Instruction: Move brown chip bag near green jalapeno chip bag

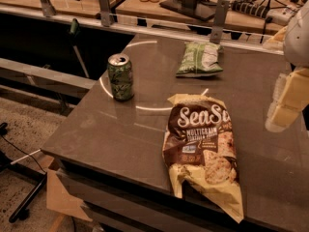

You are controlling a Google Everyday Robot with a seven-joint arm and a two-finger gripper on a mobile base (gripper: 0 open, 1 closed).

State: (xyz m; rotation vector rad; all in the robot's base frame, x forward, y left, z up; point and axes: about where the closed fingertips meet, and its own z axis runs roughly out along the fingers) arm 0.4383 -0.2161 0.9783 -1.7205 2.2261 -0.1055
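Note:
The brown chip bag (pixel 203 149) lies flat on the dark table (pixel 120 129), near the front edge, with its pale yellow bottom end hanging over that edge. The green jalapeno chip bag (pixel 200 59) lies flat toward the back of the table, well beyond the brown bag. My gripper (pixel 286 103) shows at the right edge of the view, above the table and to the right of the brown bag, not touching it.
A green soda can (pixel 120 76) stands upright on the left part of the table. A glass barrier with metal posts (pixel 218 16) runs along the back edge. Desks with cables lie behind it. Floor and chair legs are at lower left.

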